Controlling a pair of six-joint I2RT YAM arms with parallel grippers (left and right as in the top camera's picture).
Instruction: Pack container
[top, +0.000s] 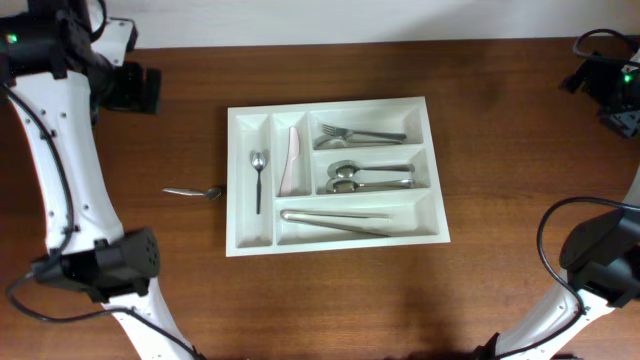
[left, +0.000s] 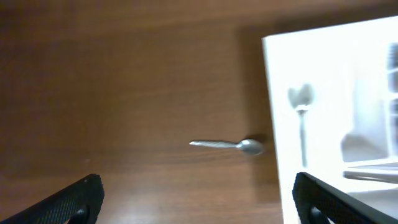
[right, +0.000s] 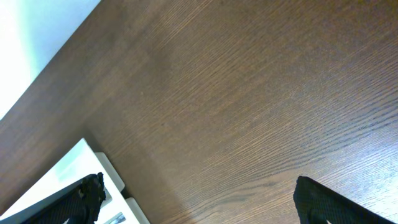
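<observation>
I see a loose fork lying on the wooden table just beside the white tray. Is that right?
Not quite. The loose piece is a spoon, not a fork. The overhead view shows its rounded bowl at the end nearest the white tray. The rest holds: it lies on the wooden table just beside the tray.

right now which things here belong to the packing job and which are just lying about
Job: white cutlery tray; loose spoon left of it; already packed: small spoon, forks, spoons, tongs.
Not job: wooden table; robot arms.
</observation>
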